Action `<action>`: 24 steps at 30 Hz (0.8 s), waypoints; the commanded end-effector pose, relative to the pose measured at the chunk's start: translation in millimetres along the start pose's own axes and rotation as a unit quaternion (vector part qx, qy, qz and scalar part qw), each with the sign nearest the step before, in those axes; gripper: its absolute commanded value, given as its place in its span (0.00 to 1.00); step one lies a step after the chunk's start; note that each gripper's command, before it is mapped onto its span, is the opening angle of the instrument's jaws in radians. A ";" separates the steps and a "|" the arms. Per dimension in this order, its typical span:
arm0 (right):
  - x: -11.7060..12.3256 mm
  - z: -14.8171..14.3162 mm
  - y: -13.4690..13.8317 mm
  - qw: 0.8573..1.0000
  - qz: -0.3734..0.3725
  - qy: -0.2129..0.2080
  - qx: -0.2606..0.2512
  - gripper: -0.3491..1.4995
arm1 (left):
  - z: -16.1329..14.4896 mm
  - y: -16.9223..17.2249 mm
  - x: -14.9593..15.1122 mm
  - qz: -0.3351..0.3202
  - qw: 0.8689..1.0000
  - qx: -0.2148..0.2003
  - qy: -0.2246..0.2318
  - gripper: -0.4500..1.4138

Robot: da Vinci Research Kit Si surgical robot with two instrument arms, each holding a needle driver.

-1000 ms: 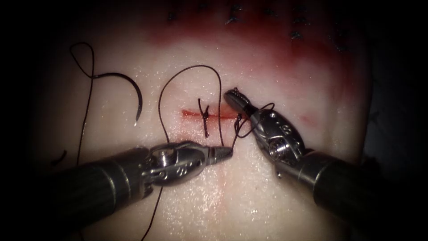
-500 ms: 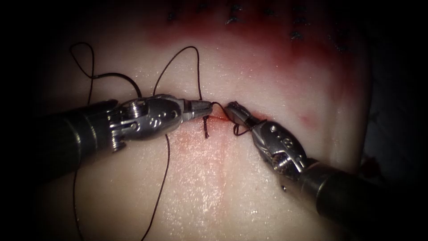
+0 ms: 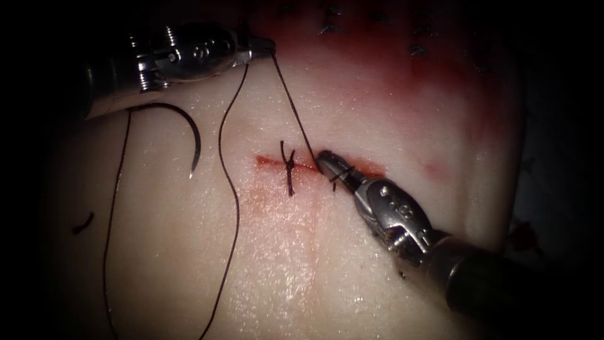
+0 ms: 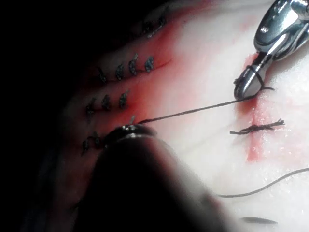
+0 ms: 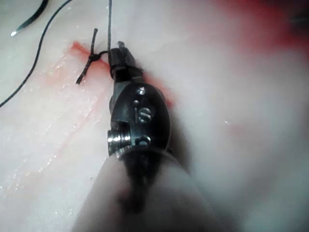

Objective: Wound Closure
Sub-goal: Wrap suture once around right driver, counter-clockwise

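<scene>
My left tool point(image 3: 269, 45) is up at the far left of the tissue, jaws shut on the thread point(image 3: 294, 104). From there the thread runs taut down to my right tool point(image 3: 324, 158), whose shut jaws rest on the cut point(image 3: 371, 169) just right of a tied stitch point(image 3: 288, 167). A turn of thread is wound tightly round the right jaws point(image 5: 117, 71), also seen as a wrap point(image 4: 251, 73). I cannot see anything gripped between them. The curved needle point(image 3: 194, 141) lies free on the tissue left of the cut, held by neither tool.
The long slack thread point(image 3: 234, 208) trails down the tissue left of the cut. A short cut end of thread point(image 3: 82, 223) lies far left. Red fluid point(image 3: 402, 69) stains the far tissue, with rows of older stitches point(image 4: 120, 72) beyond.
My left tool took the thread below the cut, carried it across the cut and pulled it up to the far left. The loose loop round the right jaws drew tight. The right tool barely moved.
</scene>
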 end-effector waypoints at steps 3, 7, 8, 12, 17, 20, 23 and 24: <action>-1.0 0.4 -0.3 1.000 -0.003 0.003 0.004 0.00 | 1.3 -2.5 0.1 -0.005 1.000 0.005 -0.002 0.05; -1.6 -0.1 -0.6 1.000 -0.009 0.008 0.008 0.00 | 2.9 -5.9 -0.3 -0.015 1.000 0.007 -0.009 0.05; -1.8 -0.2 -0.6 1.000 -0.009 0.009 0.009 0.00 | 3.2 -6.4 -0.4 -0.017 1.000 0.007 -0.009 0.05; -2.7 -0.9 -0.9 1.000 -0.018 0.013 0.014 0.00 | 5.0 -8.5 -1.1 -0.020 1.000 0.013 -0.012 0.05; -4.1 -1.5 -1.0 0.998 -0.054 0.020 0.018 0.00 | 7.1 -9.1 -2.2 -0.015 1.000 0.019 -0.019 0.05; -4.7 -1.8 -0.9 0.996 -0.083 0.024 0.021 0.00 | 8.0 -8.9 -2.8 -0.015 0.999 0.015 -0.028 0.05; -5.3 -2.1 -1.2 0.994 -0.105 0.029 0.022 0.00 | 8.6 -9.2 -3.4 -0.019 0.999 0.014 -0.028 0.05; -5.5 -2.2 -1.4 0.993 -0.109 0.029 0.023 0.00 | 8.7 -9.5 -3.7 -0.018 0.999 0.015 -0.028 0.05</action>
